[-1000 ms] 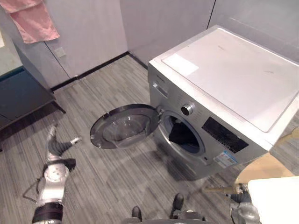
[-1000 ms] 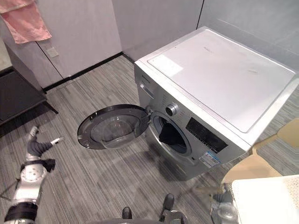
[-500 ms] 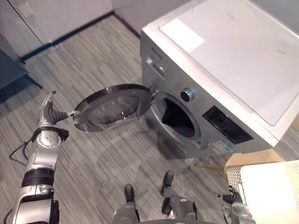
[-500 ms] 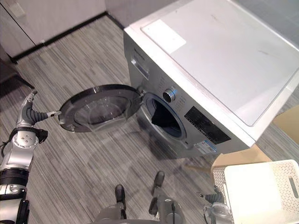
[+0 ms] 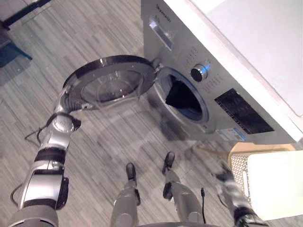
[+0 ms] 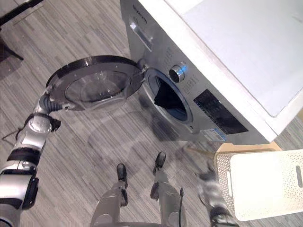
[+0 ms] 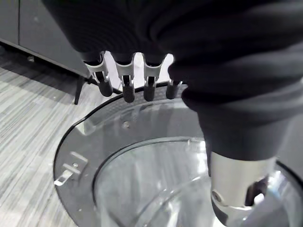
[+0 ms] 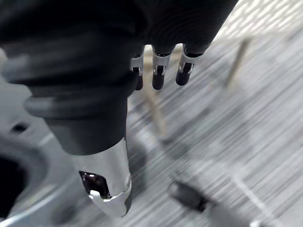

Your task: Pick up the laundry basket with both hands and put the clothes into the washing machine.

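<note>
Left wrist view | left hand (image 7: 199,61) fingers straight | over washer door (image 7: 142,124)

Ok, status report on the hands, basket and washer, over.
Left hand open at the washer door rim. Right hand open, empty, beside the white basket, not gripping it. Door open, dark cloth in the drum mouth.

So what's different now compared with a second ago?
The left hand has swung over to the rim of the round glass-centred washing machine door, fingers straight, gripping nothing. The view itself tipped downward. The door stays open, dark cloth in the drum mouth, white perforated laundry basket beside the right hand.
</note>
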You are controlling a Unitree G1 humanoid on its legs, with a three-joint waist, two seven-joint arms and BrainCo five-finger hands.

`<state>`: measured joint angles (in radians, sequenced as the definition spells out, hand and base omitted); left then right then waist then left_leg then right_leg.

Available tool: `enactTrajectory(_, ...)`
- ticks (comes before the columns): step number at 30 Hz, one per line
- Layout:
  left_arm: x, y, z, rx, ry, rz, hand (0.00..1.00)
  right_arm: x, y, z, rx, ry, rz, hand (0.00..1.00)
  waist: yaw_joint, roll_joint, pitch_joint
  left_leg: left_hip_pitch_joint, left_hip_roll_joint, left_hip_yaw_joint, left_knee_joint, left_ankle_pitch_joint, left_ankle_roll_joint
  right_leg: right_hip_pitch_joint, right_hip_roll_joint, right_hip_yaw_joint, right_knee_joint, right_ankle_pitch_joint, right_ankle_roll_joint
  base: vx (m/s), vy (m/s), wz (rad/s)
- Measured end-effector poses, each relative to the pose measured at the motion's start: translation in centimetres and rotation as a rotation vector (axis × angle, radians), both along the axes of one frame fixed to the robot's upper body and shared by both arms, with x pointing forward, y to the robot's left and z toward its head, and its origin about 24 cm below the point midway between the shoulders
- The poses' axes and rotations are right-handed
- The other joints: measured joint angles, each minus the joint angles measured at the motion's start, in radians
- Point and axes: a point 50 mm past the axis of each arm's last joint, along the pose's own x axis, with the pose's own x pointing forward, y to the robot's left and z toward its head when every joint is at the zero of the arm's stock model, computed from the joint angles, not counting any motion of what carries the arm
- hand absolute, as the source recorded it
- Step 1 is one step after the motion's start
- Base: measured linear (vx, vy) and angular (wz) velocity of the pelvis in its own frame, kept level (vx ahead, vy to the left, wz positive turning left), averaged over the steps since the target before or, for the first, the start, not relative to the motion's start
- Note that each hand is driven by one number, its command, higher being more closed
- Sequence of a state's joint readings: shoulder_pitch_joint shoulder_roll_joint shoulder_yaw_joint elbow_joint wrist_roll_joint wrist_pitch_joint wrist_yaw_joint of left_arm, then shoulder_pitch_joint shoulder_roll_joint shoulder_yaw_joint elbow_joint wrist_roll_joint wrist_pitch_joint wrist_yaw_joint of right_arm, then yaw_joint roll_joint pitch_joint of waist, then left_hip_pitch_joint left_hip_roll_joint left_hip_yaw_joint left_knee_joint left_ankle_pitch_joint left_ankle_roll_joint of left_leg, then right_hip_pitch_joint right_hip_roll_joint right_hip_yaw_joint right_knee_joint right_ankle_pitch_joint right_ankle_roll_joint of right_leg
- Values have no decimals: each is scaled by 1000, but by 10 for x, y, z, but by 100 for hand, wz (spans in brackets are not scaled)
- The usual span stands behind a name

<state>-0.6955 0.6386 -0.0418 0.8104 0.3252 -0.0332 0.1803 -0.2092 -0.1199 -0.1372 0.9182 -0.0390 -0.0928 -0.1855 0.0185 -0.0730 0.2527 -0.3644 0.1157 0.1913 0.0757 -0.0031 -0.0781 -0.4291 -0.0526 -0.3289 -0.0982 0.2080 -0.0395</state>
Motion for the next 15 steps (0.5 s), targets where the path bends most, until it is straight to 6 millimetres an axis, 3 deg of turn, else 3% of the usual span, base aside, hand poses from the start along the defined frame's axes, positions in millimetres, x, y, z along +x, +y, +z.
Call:
enactTrajectory(3, 6, -6, 19, 35, -72, 4, 0, 7, 16, 3, 31, -36, 3, 0, 1, 3, -1, -9, 3, -12, 5, 7, -8, 4, 3, 2, 0, 2, -2, 15, 41, 18)
enactTrajectory(8, 10, -11, 38, 54, -152, 17, 0, -13, 4, -8, 12, 15, -65, 0, -1, 4, -2, -8, -11, -26, 5, 9, -8, 13, -6, 5, 0, 2, -3, 49, 87, 8)
enactTrajectory(11, 7, -25, 65, 60, -290, -33, 0, -27, 6, -15, 18, 40, -83, 0, 4, 4, -3, -4, -12, -32, 2, 12, -3, 19, -13, 4, -1, 7, -4, 24, 59, 7)
enactTrajectory(15, 3, -25, 75, 38, -369, -6, 0, -29, 12, -17, 29, 48, -75, 0, 8, 3, -10, -3, -19, -38, 2, 17, 3, 21, -20, 9, -1, 14, -2, -2, 44, 4)
